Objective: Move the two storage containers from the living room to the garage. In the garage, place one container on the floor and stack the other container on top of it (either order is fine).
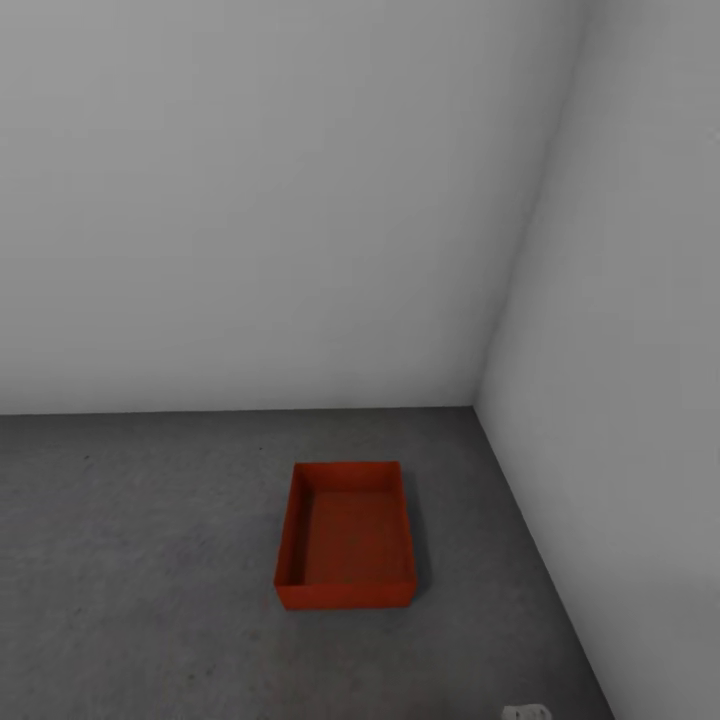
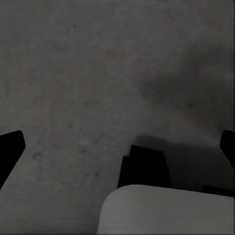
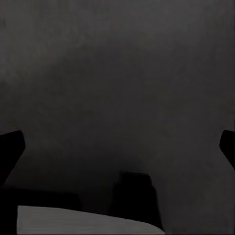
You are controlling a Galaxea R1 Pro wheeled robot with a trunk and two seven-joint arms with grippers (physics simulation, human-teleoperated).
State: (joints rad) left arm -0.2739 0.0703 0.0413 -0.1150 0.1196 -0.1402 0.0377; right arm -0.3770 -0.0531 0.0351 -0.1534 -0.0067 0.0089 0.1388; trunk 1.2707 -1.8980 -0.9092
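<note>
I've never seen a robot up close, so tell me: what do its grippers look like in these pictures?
Each wrist view shows two plain black, blunt-ended fingers at the picture's edges: the left gripper and right gripper look alike. No cables or markings are visible. A pale grey, rounded body part lies below them.

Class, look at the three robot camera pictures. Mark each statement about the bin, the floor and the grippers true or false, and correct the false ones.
1. One orange-red bin sits on the grey floor. True.
2. A second bin is stacked on top of it. False: the bin is open-topped and empty, with nothing on it.
3. The bin lies near the corner where two pale walls meet. True.
4. The left gripper is shut on the bin. False: its fingers stand wide apart over bare floor.
5. The right gripper is open and holds nothing. True.
6. The bin lies on wood planks. False: the floor is dark, speckled grey.
</note>
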